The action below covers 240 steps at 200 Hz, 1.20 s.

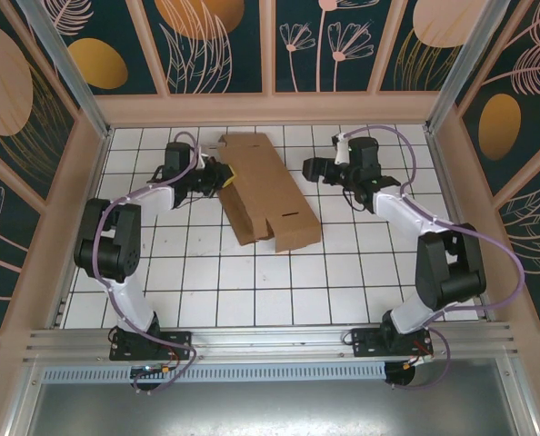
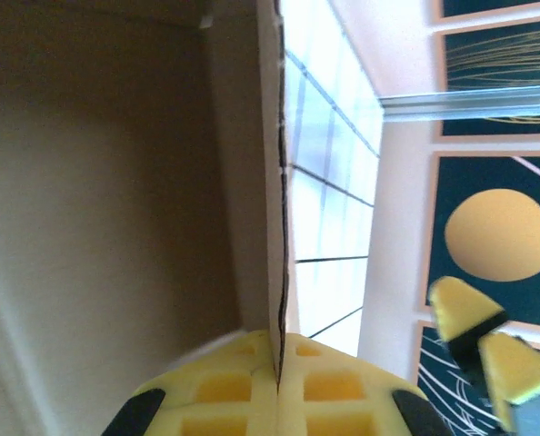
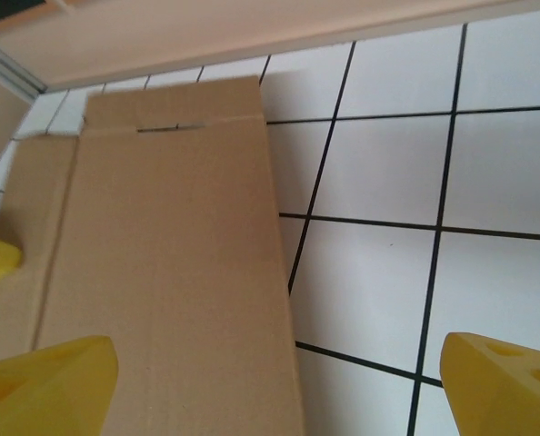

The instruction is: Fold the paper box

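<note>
While on tiles [image 1: 252, 291], one paper box [image 1: 268, 191]

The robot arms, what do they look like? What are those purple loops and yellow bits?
Both the left arm and right arm have chunky black joints, white links and lilac cables looping alongside. The left gripper and right gripper have yellow fingers with moulded pockets.

paper box [image 1: 268, 191]: matt brown cardboard | table [image 1: 252, 291]: smooth white tiles

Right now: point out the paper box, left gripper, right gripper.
paper box [image 1: 265, 186]: top external view, middle panel.
left gripper [image 2: 277, 363]: left wrist view, between its fingertips.
right gripper [image 3: 272, 381]: right wrist view, between its fingertips.
</note>
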{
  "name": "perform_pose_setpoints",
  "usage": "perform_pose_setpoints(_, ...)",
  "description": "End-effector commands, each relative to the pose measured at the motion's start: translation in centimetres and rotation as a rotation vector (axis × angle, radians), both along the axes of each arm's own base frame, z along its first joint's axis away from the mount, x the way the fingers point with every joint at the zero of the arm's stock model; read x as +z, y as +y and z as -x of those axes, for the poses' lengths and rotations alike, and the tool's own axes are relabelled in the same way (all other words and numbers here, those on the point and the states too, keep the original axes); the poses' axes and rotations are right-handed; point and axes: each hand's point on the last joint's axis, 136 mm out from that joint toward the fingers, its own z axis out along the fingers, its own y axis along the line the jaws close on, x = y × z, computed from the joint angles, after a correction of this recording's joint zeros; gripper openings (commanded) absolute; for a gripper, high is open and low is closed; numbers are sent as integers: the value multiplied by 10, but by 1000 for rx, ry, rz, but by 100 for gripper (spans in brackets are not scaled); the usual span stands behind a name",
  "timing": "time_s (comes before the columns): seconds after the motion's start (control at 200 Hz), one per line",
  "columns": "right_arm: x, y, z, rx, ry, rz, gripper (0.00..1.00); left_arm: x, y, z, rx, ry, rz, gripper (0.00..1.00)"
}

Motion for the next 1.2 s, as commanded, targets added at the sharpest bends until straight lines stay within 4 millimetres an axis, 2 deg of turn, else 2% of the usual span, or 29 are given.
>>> perform_pose_setpoints(0.0, -27, 19, -1, 67, 95, 35, 91, 44, -24, -3, 3, -65, 48, 0)
perform_pose_setpoints(0.1, -53, 29, -2, 103, 184, 20, 89, 53, -38, -2, 24, -71, 94, 0)
perform_pose_setpoints(0.21, -72, 46, 2, 185, 271, -42, 87, 62, -38, -4, 93, -80, 148, 0)
perform_pose_setpoints(0.38, -64, 78, 20, 363, 331, -206, 87, 75, -32, -12, 186, -80, 173, 0)
perform_pose_setpoints(0.51, -61, 89, 28, 436, 353, -246, 87, 87, -37, -15, 205, -84, 177, 0)
perform_pose_setpoints(0.601, -54, 89, 26, 427, 338, -273, 87, 97, -45, -20, 193, -119, 168, 11)
perform_pose_setpoints(0.691, -44, 74, 12, 334, 300, -268, 88, 99, -59, -36, 162, -137, 149, 25)
perform_pose_setpoints(0.726, -40, 60, 1, 256, 278, -259, 89, 99, -65, -45, 146, -142, 152, 31)
perform_pose_setpoints(0.791, -31, 29, -14, 123, 233, -247, 90, 98, -81, -62, 106, -144, 156, 46)
perform_pose_setpoints(0.866, -17, -12, -27, -48, 174, -218, 91, 100, -106, -76, 42, -161, 147, 70)
perform_pose_setpoints(0.901, -10, -31, -29, -117, 144, -198, 91, 101, -118, -80, 10, -178, 120, 75)
perform_pose_setpoints(0.966, 3, -65, -31, -254, 92, -153, 91, 107, -129, -82, -30, -212, 68, 78)
perform_pose_setpoints(1.016, 14, -88, -29, -339, 52, -126, 91, 114, -126, -81, -31, -247, 35, 79)
perform_pose_setpoints(1.091, 29, -109, -22, -431, -3, -76, 90, 120, -109, -80, -3, -317, -63, 79)
perform_pose_setpoints(1.146, 39, -106, -16, -410, -31, -78, 87, 110, -92, -79, 22, -331, -152, 78)
perform_pose_setpoints(1.196, 43, -93, -11, -365, -36, -78, 77, 83, -73, -80, 55, -271, -257, 73)
